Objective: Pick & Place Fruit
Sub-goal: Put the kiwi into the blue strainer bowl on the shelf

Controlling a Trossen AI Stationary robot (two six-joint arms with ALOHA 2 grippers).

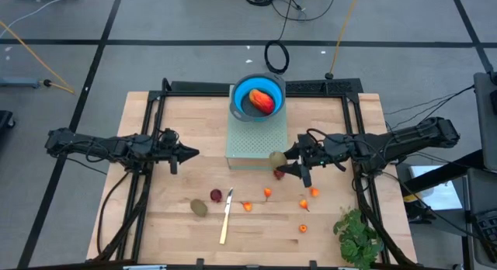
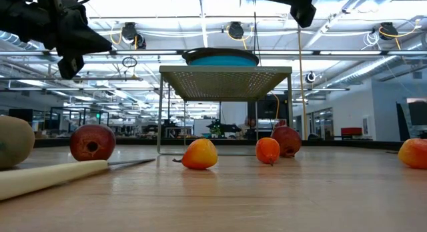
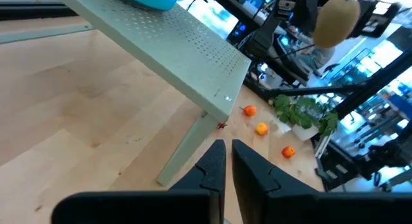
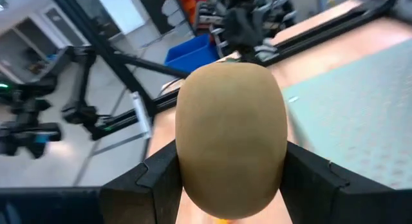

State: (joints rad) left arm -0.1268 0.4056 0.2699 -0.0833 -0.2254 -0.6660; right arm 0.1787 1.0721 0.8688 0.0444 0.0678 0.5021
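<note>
My right gripper (image 1: 284,161) is shut on an olive-brown kiwi (image 1: 276,157), held in the air beside the right near corner of the pale green stand (image 1: 250,146). The blue bowl (image 1: 241,91) sits on that stand with the red-orange oblong fruit (image 1: 264,102) inside it. On the table lie a second kiwi (image 1: 199,207), two dark red balls (image 1: 216,195) (image 1: 278,174) and several orange bits (image 1: 267,193). My left gripper (image 1: 194,154) waits shut, above the table to the left of the stand, touching nothing. My right gripper pinches the kiwi between its two fingers (image 4: 158,179), one on each long side (image 4: 193,166) of the fruit. The fingers come level from the table's right side. The kiwi is lifted clear of the table and juts out past the fingertips.
A slim pale-handled knife (image 1: 226,216) lies near the table's near edge, between the red ball and the orange bits. A leafy green bunch (image 1: 357,235) lies at the right near corner. Bare wood stretches left of the stand, under my left arm.
</note>
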